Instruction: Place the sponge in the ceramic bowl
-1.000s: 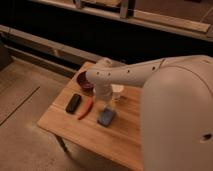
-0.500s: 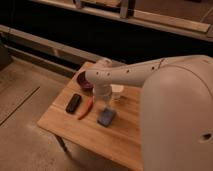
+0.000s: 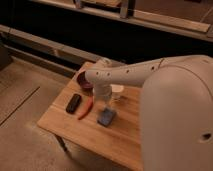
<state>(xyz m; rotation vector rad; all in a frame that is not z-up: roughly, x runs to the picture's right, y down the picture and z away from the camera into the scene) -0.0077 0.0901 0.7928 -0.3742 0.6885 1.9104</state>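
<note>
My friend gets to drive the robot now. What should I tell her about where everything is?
Claw: open, holding nothing, hanging low over the table between the bowl and the sponge.
Sponge: lying flat on the table, just on the near side of the claw, not touched.
Bowl: near the table's far edge, partly hidden by the arm.
Done: nothing yet.
Left: grab the sponge, lift it, put it in the bowl.

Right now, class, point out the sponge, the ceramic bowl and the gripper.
sponge [image 3: 106,117], camera view, top face.
ceramic bowl [image 3: 79,80], camera view, left rim.
gripper [image 3: 103,100], camera view, between fingertips, above the sponge.
</note>
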